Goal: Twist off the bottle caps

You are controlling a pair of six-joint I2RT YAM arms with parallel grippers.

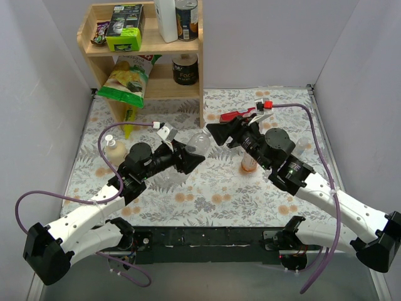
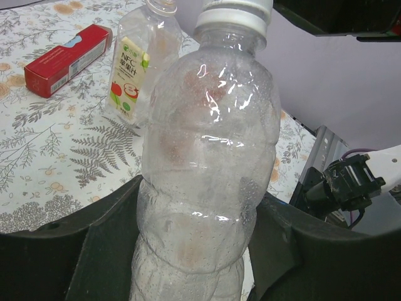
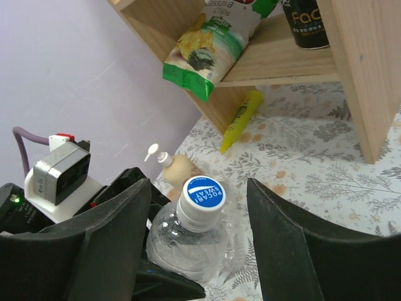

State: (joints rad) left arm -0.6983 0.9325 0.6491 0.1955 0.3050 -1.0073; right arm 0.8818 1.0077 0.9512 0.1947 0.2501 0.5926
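The cap [image 3: 202,202] is round, with a blue top and white sides. It sits on the clear bottle [image 2: 207,157], and it looks screwed on. This bottle is up off the table, in the middle, between the two arms.

The left gripper [image 1: 195,157] holds the bottle by its lower body. Its fingers [image 2: 106,251] press on both sides, so the bottle is gripped tight. I think it holds the bottle this way so it cannot spin when the cap is turned. It also tips the top of the bottle toward the other arm, so the cap is easy to reach.

The right gripper [image 3: 197,188] is right at the cap. One dark finger is on each side of it. The fingers [image 3: 294,238] are wide apart, and I can see a gap on both sides, so they are not touching the cap. It looks lined up to close on the cap and twist it. It needs to pinch the sides evenly, or the cap may slip.

Behind the held bottle stands a bottle with an apple label [image 2: 141,69]. Its top looks open, with no cap. A red box [image 2: 66,59] lies just beside it on the flowery table cloth [image 1: 207,194]. Farther off are a small pump bottle [image 3: 172,166], a yellow tube [image 3: 241,119], and a wooden shelf [image 1: 202,81] with a bag of chips [image 1: 128,78].
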